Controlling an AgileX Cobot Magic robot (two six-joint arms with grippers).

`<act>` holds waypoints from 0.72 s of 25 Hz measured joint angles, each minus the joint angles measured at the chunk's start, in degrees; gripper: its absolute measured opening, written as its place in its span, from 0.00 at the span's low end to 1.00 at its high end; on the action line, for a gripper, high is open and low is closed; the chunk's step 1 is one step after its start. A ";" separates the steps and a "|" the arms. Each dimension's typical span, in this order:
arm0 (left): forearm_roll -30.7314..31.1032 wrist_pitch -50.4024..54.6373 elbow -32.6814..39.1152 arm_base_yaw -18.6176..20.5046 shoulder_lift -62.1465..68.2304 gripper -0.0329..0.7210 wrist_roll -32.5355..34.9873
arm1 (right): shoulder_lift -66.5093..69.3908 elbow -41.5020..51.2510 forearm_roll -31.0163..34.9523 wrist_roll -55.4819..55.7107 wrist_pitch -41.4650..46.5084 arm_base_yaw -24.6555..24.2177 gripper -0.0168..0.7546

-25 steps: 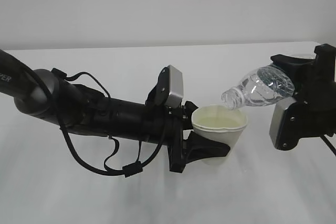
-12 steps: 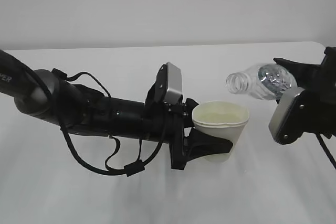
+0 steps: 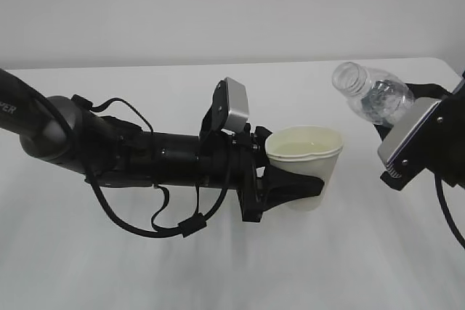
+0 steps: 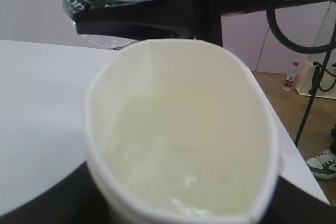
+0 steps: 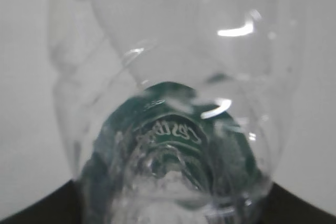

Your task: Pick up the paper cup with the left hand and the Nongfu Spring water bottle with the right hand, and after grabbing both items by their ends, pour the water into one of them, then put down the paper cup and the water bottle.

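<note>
Progress check: you can judge the pour as done or nearly so. The paper cup (image 3: 304, 172) is clasped low on its wall by the left hand (image 3: 290, 194), near the middle of the scene and raised off the table (image 3: 218, 274). The left wrist view shows its cream inside (image 4: 178, 150) holding a shallow pool of water (image 4: 181, 190); the rim is pressed to an oval by the grip. The Nongfu Spring water bottle (image 3: 370, 96) is grasped at its base end by the right hand (image 3: 418, 139), at the right, apart from the cup. Its open mouth is tilted up and to the left. In the right wrist view some water (image 5: 168, 182) remains in the bottle. What is left: set down both containers and release them.
</note>
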 joint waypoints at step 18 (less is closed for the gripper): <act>-0.61 0.00 0.00 0.00 0.00 0.61 0.00 | 0.00 0.00 0.00 28.68 0.00 0.00 0.48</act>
